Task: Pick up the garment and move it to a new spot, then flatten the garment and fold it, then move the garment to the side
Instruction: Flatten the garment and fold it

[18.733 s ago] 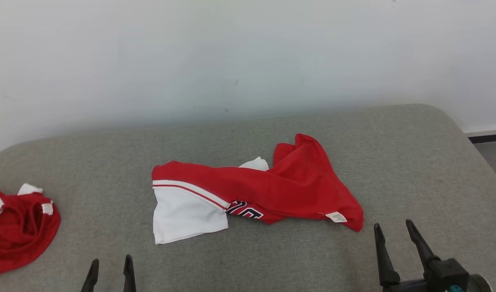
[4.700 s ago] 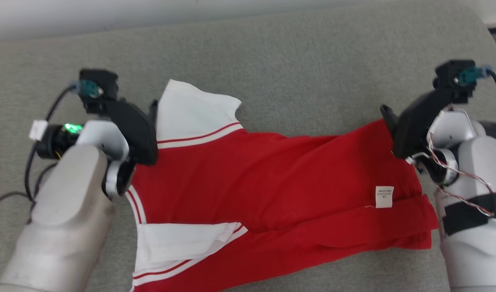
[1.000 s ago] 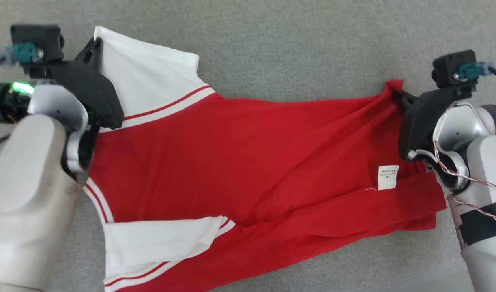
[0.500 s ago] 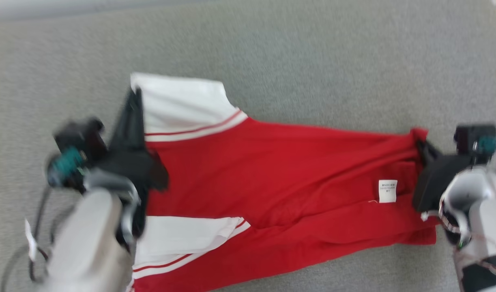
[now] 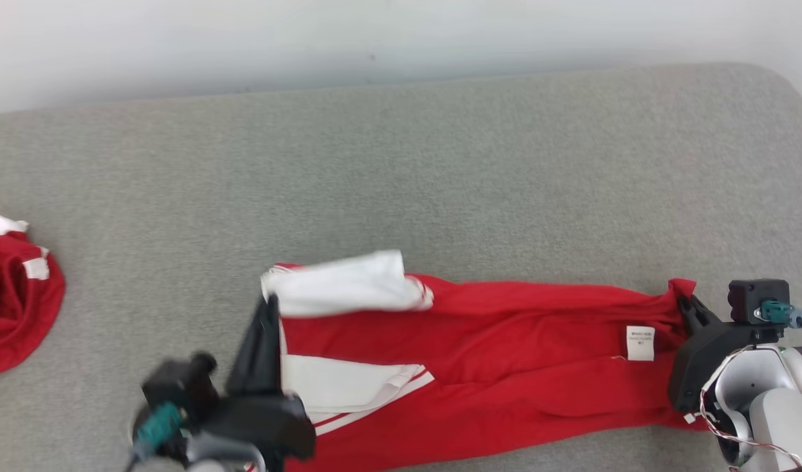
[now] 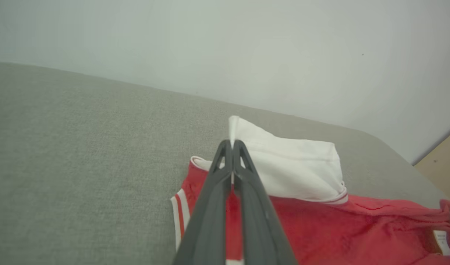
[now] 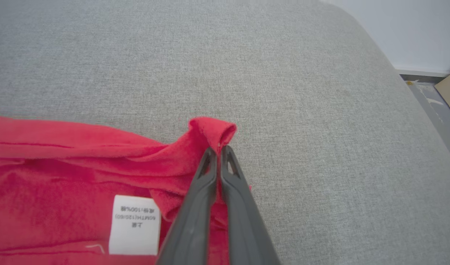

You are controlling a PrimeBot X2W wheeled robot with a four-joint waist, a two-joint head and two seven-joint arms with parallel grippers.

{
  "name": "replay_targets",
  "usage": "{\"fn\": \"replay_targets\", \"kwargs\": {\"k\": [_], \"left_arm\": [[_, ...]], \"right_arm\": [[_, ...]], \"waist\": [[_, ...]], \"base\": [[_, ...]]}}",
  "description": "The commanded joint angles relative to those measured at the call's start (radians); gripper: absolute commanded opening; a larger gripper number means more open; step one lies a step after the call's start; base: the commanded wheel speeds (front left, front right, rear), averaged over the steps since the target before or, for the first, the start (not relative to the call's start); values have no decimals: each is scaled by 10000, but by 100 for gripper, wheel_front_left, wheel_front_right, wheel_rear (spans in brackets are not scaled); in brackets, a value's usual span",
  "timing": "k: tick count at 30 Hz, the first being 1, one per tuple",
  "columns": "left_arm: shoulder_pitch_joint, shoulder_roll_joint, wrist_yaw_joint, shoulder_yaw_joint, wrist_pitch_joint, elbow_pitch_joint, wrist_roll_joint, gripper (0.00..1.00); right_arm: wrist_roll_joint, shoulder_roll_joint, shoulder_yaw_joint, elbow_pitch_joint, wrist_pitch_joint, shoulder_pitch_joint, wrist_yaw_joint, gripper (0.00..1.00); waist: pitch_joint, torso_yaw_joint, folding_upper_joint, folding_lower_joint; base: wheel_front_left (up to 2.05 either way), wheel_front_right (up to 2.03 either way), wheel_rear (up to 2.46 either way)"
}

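The left claw (image 6: 232,142) pulled the shirt's (image 5: 519,367) white sleeve (image 5: 348,285) back toward the robot, folding it over the red body, narrowing the shirt.

The garment (image 5: 505,373) is soft, matt red cloth, faintly fuzzy up close in the right wrist view. Its sleeves (image 5: 348,288) are a smoother white knit. The care label (image 7: 134,224), at lower left of that view, is thin white printed tape. The counter (image 5: 440,164) is covered in coarse grey woven fabric, matt and slightly rough. The fingers (image 6: 212,213) are dark, matt plastic. The wall (image 5: 309,39) across the top is smooth and pale.
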Motion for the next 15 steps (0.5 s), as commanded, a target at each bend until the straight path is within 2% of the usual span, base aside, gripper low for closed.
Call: {"fn": "replay_targets", "kwargs": {"k": [1,10,15], "left_arm": [[348,-70,51,-15,-16,-117,-140,0],[1857,-399,147,-483,54,-325,-450,0],[2443,-465,179,-548,44,-364,-670,0]], "right_arm": [[-153,-92,19,-30,-51,81,-28,0],[-854,-539,58,-211,74,452,-28,0],[-800,-711,334,-606,-2,896,-28,0]], "waist": [[-215,215,1,2],[-509,436,1,2],[-669,502,1,2]], "base": [[0,0,0],[0,0,0],[0,0,0]]}}
